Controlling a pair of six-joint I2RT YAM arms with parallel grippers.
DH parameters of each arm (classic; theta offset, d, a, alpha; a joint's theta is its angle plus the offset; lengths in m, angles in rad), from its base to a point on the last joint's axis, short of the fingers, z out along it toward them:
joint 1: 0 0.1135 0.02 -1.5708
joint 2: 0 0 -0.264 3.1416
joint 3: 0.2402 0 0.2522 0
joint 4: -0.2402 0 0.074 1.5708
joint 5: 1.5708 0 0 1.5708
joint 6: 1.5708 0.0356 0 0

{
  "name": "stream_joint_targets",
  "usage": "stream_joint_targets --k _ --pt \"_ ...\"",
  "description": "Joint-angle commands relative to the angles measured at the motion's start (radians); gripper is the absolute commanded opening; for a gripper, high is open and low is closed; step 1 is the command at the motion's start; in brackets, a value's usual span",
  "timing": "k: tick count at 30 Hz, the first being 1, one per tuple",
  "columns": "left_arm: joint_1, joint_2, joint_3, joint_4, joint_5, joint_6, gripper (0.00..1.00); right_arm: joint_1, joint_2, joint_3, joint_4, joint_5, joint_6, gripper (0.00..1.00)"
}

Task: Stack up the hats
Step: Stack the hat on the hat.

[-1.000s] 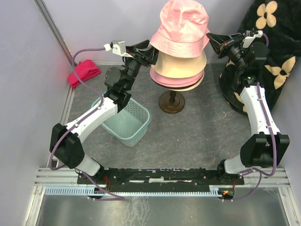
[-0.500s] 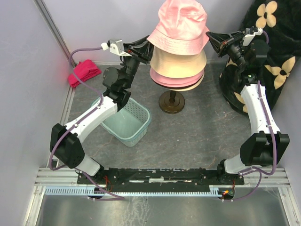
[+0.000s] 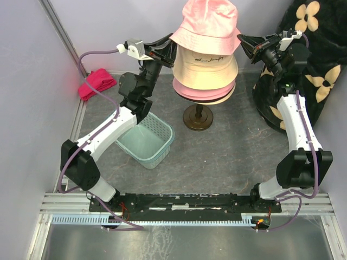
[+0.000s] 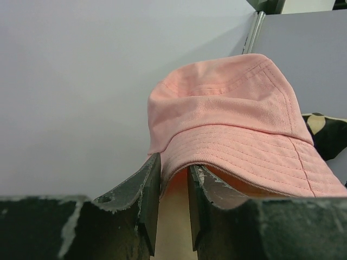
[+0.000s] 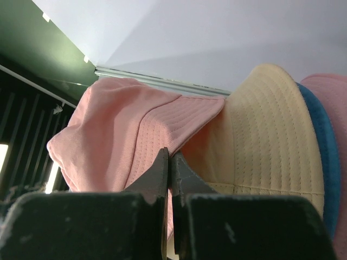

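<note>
The left gripper (image 4: 173,165), almost closed, grips the brim of the pink hat (image 4: 227,119); the right gripper (image 5: 170,154), pinched tight, holds the opposite brim above the beige hat (image 5: 271,135).

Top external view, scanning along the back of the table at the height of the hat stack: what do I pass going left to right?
magenta-red cloth bundle → left gripper → pink hat → right gripper → black flowered fabric
</note>
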Motion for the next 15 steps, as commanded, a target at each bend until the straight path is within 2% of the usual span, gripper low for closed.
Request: stream_joint_targets --k 1,15 --pt "0.002 -0.005 0.028 0.047 0.017 0.078 0.32 -0.003 0.0 0.058 0.062 0.006 0.005 0.02" --pt "0.001 -0.119 -0.213 0.135 -0.045 0.04 0.34 -0.012 -0.031 -0.071 0.092 -0.012 -0.021 0.02"
